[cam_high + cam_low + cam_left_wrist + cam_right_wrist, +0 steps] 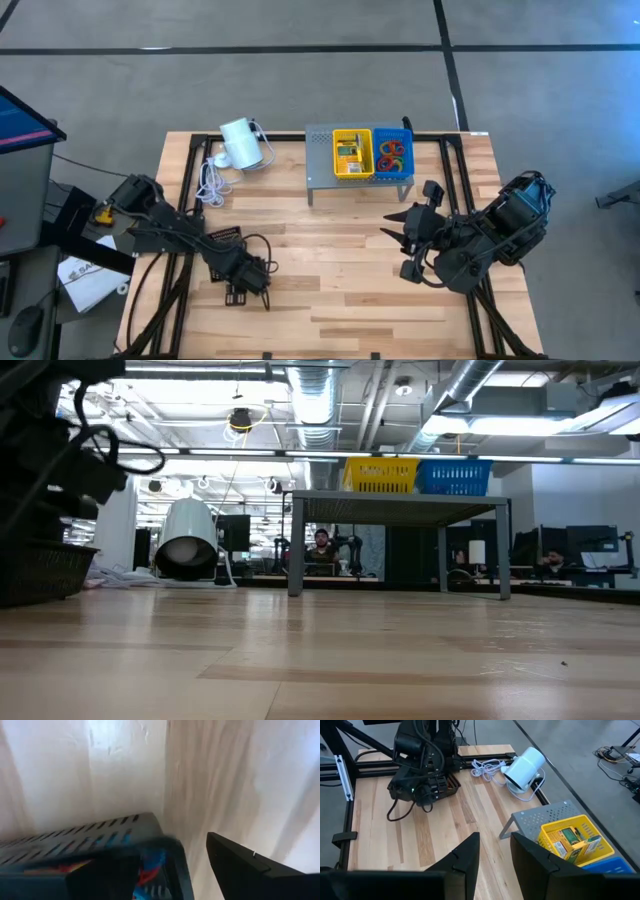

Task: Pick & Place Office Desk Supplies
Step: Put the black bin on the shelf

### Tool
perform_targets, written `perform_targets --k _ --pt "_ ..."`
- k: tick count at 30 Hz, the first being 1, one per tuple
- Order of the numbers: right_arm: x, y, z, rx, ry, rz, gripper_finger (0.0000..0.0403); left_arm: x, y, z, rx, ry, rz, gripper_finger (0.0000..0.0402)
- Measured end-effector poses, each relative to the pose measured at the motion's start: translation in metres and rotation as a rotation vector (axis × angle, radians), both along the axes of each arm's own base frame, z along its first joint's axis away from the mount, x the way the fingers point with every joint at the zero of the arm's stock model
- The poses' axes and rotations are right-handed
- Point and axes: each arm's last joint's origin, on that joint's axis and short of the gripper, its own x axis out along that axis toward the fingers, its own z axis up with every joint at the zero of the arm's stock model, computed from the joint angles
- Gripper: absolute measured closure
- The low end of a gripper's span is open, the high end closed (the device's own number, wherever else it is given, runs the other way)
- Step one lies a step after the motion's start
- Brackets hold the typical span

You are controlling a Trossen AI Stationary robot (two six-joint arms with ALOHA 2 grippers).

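A black perforated basket [100, 845] stands on the wooden table [330, 290] at the left [225, 237]. Coloured rubber bands [150, 867] lie in it. My left gripper [426, 795] points down over the basket's corner, open. One finger [245, 870] stands outside the wall above bare wood; the other is hidden. On the grey shelf [322, 160], a yellow basket [352, 153] holds crayon boxes [572, 840]. Beside it, a blue basket [392, 153] holds rubber bands [391, 156]. My right gripper [492, 852] waits raised at the right, open with nothing between its fingers. My left gripper hangs over the black basket's corner [167, 845], fingers pointing down. I cannot tell whether it touches the wall; the gripper itself hides the place.
A white cylinder [240, 143] lies at the far left with its coiled white cord [212, 180]. The shelf stands on legs [297, 545] at the table's far middle. Bare wood stretches between the two arms.
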Motion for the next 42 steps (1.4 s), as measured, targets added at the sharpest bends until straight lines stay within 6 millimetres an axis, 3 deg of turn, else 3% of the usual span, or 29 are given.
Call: perform_targets --k 7,11,15,20,22,28,34,42 --pt "0.000 0.000 0.000 0.000 0.000 0.000 0.0296 -0.009 0.006 -0.013 0.010 0.000 0.000 0.0193" --pt "0.000 0.000 0.000 -0.003 0.002 0.002 0.0296 -0.010 0.007 -0.014 0.020 0.000 0.004 0.0219" --pt "0.000 0.000 0.000 -0.004 0.002 0.000 0.0296 -0.011 0.008 -0.013 0.025 0.003 0.007 0.0275" --pt "0.000 0.000 0.000 -0.006 0.003 0.002 0.0296 -0.011 0.008 -0.013 0.035 0.004 0.021 0.0372" --pt "0.000 0.000 0.000 -0.006 0.003 0.002 0.0296 -0.012 0.008 -0.013 0.040 0.014 0.024 0.0391" --pt "0.000 0.000 0.000 -0.007 0.003 0.002 0.0296 -0.014 0.009 -0.005 0.084 0.091 0.027 0.0398" --pt "0.000 0.000 0.000 -0.009 0.004 0.003 0.0296 -0.006 0.005 0.017 0.099 0.110 -0.024 0.0400" --pt "0.000 0.000 0.000 -0.008 0.004 0.004 0.0296 0.006 0.004 0.050 0.131 -0.015 -0.077 0.0401"
